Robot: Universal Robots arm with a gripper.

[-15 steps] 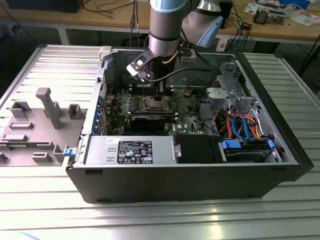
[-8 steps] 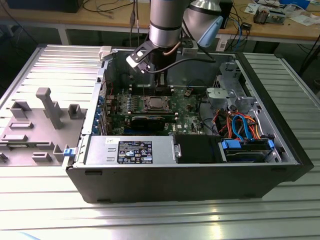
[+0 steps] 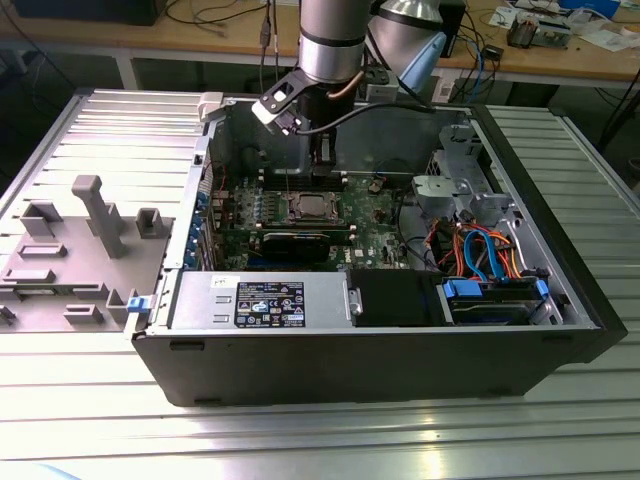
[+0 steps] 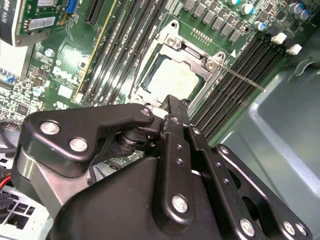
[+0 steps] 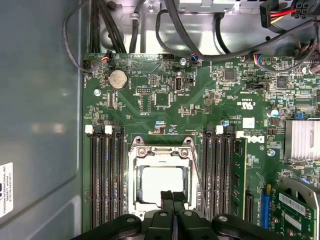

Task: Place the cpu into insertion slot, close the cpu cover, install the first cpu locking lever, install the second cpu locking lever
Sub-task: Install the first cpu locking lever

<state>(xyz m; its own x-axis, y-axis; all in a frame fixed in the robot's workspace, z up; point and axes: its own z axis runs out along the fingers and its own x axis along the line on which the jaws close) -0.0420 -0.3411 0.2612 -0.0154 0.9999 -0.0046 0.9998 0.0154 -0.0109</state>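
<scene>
Cpu (image 5: 159, 182), a flat square chip with a pale matte top, lies in the insertion slot (image 5: 134, 202) on the green circuit board (image 5: 200, 107). The cpu cover (image 5: 161, 151), a thin silver frame, appears lowered around it. A slim wire locking lever (image 4: 240, 79) juts free, so latching seems outstanding. The black gripper (image 5: 173, 196), fingers together and empty, hovers at the chip's edge.

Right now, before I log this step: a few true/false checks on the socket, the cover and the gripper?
1. The cpu sits in the insertion slot. True.
2. The cpu cover stands flipped up. False: it lies flat, framing the cpu.
3. The gripper is shut, close to the cpu. True.
4. The coin battery rests on the cpu. False: it sits on the board, apart from the socket.
</scene>
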